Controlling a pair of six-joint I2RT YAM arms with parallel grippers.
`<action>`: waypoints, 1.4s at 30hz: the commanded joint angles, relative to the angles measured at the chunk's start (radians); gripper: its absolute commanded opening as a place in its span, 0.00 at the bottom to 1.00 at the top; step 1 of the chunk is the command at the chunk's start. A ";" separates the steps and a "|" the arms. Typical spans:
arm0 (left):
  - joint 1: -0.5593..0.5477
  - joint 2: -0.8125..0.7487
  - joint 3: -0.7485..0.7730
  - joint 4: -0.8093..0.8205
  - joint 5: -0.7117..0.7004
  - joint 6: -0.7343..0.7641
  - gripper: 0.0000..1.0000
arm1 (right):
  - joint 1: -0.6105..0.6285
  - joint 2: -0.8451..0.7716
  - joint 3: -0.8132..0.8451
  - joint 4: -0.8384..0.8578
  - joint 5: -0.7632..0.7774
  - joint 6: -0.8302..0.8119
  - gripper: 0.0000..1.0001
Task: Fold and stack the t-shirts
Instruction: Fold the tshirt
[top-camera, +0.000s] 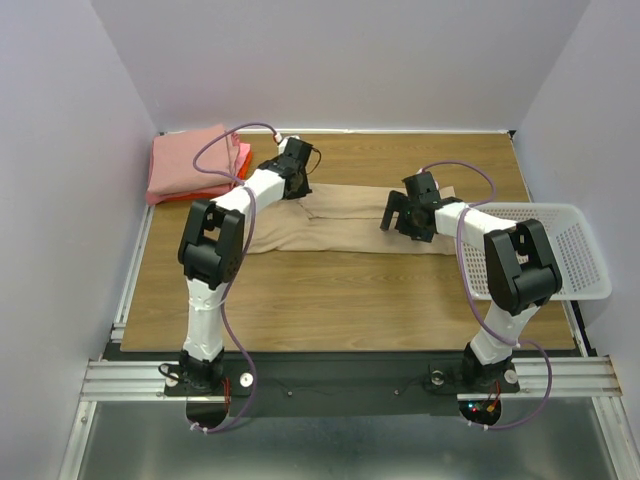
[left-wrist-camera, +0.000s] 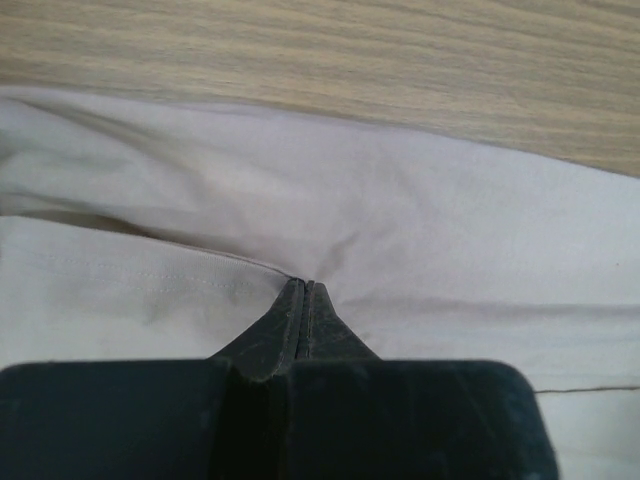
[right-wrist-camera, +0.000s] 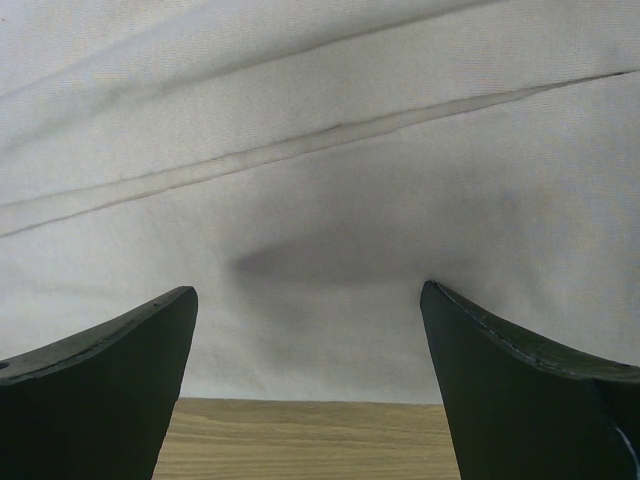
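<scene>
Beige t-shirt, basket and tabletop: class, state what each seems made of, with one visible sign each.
Beige t-shirt: soft matte cloth; it creases and shows stitched seams. Basket: likely white plastic; rigid moulded mesh grid. Tabletop: wood or wood-look laminate, smooth; grain lines show, but which one cannot be told.

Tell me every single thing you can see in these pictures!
tan shirt: one, tan, spread flat across the middle of the table
folded shirts: at least two, pink over orange-red, stacked at the far left corner
basket: one, white, right edge of the table
table: one, brown wood, under everything
arms: two, white and black, bolted at the near edge
left claw: one, black, shut, pinching the tan shirt
right claw: one, black, open, over the tan shirt's right part
</scene>
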 joint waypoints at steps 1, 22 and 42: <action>-0.010 0.016 0.100 -0.053 -0.047 0.021 0.00 | -0.001 -0.016 -0.004 0.017 0.029 -0.007 1.00; -0.022 -0.343 -0.343 0.025 -0.151 -0.164 0.98 | -0.056 0.135 0.293 0.014 0.091 -0.066 1.00; 0.031 0.318 0.371 -0.070 0.033 -0.082 0.98 | 0.011 0.143 0.017 0.016 -0.041 0.110 1.00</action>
